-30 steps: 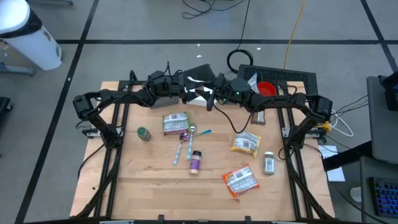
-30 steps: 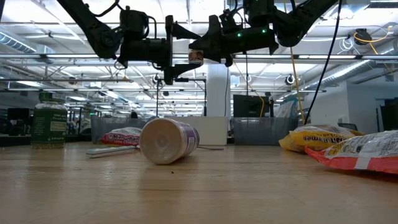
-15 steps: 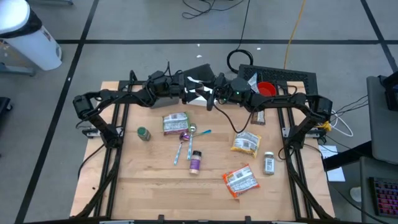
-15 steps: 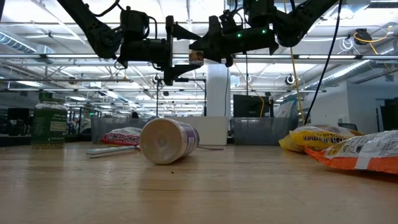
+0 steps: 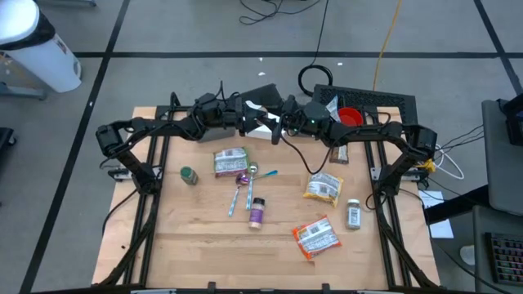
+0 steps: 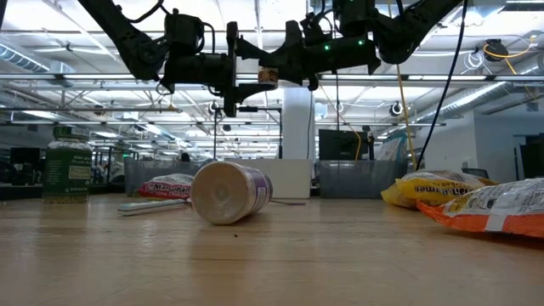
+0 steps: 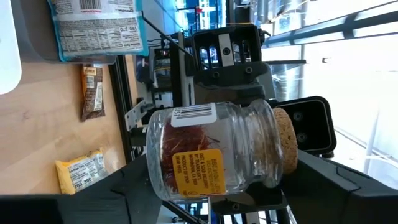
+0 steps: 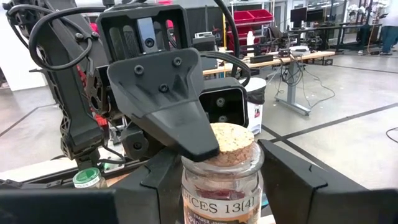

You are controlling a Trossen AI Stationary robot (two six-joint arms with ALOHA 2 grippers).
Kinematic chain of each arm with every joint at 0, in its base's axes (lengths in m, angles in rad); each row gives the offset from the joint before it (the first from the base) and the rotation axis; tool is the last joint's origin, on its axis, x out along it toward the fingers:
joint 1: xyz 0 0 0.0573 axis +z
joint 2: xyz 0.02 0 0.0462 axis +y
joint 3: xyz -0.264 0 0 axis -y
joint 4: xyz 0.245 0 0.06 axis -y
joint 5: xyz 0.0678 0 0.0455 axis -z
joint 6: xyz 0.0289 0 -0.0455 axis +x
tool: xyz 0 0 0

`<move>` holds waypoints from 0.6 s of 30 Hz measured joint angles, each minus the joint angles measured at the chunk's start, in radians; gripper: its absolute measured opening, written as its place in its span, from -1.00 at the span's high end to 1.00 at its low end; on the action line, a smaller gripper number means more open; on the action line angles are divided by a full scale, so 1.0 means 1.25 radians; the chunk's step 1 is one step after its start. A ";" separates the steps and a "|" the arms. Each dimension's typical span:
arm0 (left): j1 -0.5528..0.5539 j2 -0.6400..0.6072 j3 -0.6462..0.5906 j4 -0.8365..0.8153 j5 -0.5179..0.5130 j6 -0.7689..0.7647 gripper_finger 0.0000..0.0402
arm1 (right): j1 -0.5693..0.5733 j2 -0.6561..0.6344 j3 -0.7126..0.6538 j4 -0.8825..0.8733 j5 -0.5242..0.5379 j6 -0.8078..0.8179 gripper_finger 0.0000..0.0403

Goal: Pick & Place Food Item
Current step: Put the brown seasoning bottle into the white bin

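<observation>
Jar (image 8: 221,177) gripped in right jaws; left jaws open around its cork (image 8: 231,143) and base.

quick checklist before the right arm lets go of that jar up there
1. Right gripper shut on the spice jar: ok.
2. Left gripper at the jar, meeting its cork: ok.
3. Left gripper holding the jar firmly enough to take it: cannot tell.
4. Cork seated in the jar's mouth: ok.
5. Jar held well above the table: ok.
</observation>
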 joint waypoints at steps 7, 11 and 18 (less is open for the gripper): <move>0.000 0.000 0.000 0.000 -0.006 0.004 -0.56 | 0.000 0.000 0.000 -0.006 0.000 -0.002 0.16; 0.000 0.000 0.000 0.002 -0.006 0.007 -0.63 | 0.001 0.000 0.000 -0.013 -0.002 -0.011 0.16; 0.000 0.000 0.000 0.000 -0.011 0.007 -0.60 | 0.010 0.000 0.000 -0.016 -0.001 -0.022 0.16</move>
